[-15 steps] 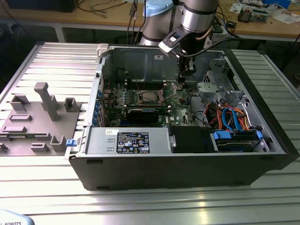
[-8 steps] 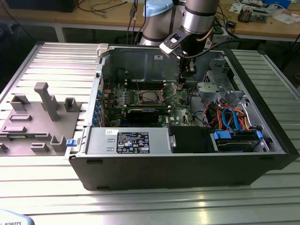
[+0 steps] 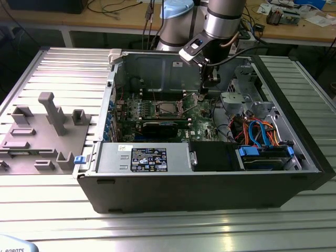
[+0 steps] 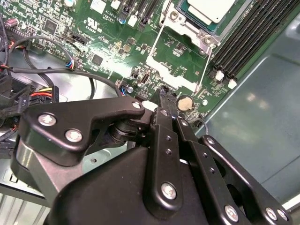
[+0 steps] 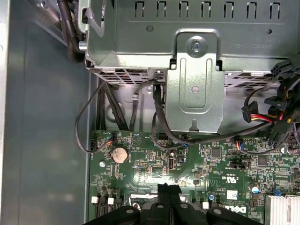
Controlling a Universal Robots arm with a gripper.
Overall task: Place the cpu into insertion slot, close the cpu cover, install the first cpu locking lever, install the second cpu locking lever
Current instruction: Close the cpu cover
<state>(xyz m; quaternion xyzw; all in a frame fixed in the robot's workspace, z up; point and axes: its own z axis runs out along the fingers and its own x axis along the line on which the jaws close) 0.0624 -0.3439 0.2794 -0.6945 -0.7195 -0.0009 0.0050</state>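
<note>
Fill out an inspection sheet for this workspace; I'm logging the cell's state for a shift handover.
Surface: ribbed metal table carrying an open computer case.
Job's things: cpu sits in the insertion slot; two wire levers angle away from it.
Clutter: grey fixture tray on the exterior view's left.
Grippers: tool shut, nothing seen in it, above the green board near a coin cell.
Cables: black leads under the drive cage; blue and orange ones at the exterior view's right.
Surroundings: wooden bench behind.
</note>
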